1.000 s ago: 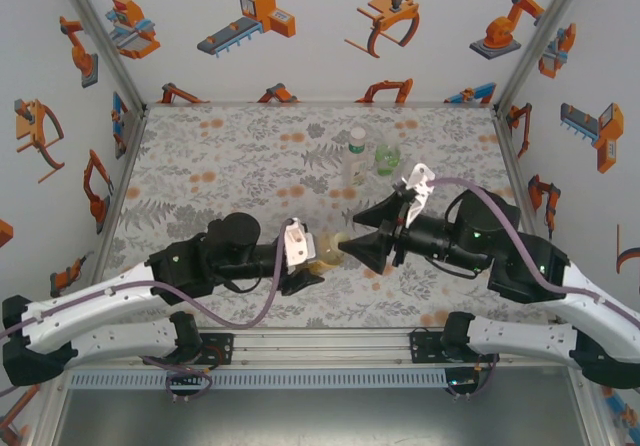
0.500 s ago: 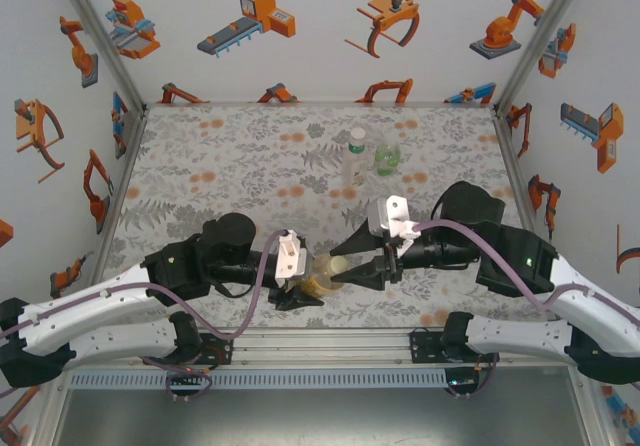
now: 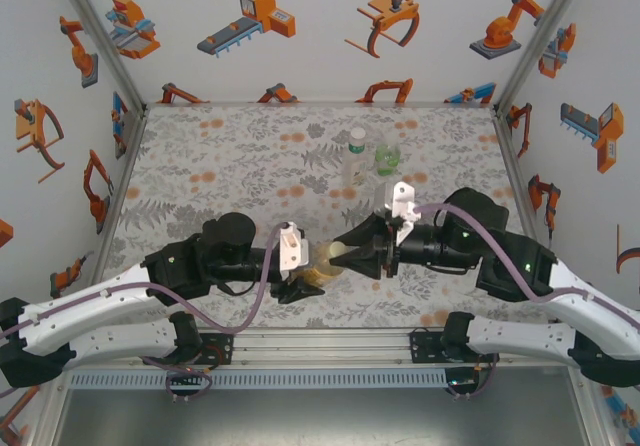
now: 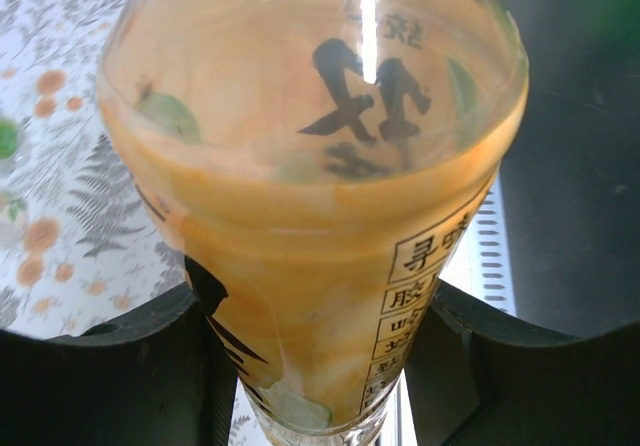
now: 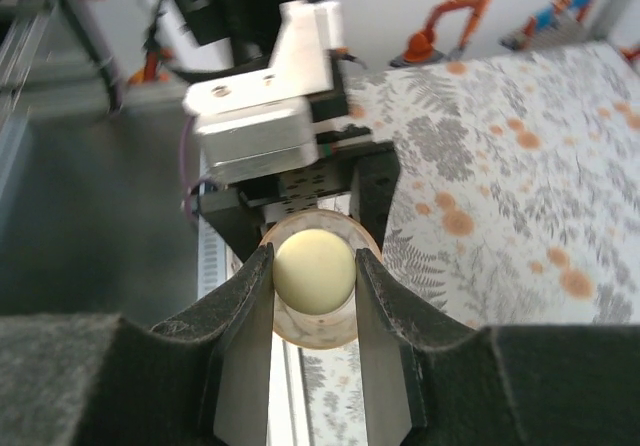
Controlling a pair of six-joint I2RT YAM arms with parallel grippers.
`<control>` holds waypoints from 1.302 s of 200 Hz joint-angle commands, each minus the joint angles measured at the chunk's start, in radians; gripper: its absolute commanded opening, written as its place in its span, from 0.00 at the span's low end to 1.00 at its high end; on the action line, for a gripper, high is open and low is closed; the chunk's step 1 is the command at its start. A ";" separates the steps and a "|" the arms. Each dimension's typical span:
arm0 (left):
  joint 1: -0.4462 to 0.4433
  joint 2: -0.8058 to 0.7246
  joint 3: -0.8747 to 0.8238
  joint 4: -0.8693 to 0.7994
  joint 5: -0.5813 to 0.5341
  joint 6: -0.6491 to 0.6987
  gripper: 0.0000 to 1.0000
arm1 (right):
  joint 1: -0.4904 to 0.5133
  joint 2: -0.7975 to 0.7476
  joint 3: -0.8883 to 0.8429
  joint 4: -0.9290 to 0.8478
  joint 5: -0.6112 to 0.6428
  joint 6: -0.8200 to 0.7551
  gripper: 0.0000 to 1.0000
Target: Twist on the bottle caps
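You had the left gripper point(image 3: 303, 284) clamped on the orange bottle point(image 4: 310, 166), held sideways over the table point(image 3: 200, 176). The right gripper point(image 3: 345, 255) was pinched shut around the pale yellow cap point(image 5: 313, 269) at the bottle's mouth

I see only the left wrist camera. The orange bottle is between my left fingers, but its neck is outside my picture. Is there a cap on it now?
Observer: Yes. In the right wrist view a pale yellow cap sits at the mouth of the orange bottle, and the right gripper is shut on it.
Operator: How does the bottle lie?
Observer: From above, the left gripper holds it sideways, with the neck pointing at the right gripper.
Operator: Where are the other bottles?
Observer: The clear bottle and the green bottle stand side by side at the far side of the table.
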 commanded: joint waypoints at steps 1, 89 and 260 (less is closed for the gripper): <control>-0.004 0.012 0.003 0.038 -0.131 0.010 0.01 | -0.003 0.029 -0.025 0.059 0.293 0.323 0.00; -0.004 0.055 0.011 0.019 -0.275 -0.010 0.04 | -0.002 0.192 0.056 -0.037 0.438 0.641 0.14; 0.003 0.001 -0.040 0.048 -0.277 -0.055 0.03 | -0.003 0.228 0.064 -0.032 0.393 0.547 0.45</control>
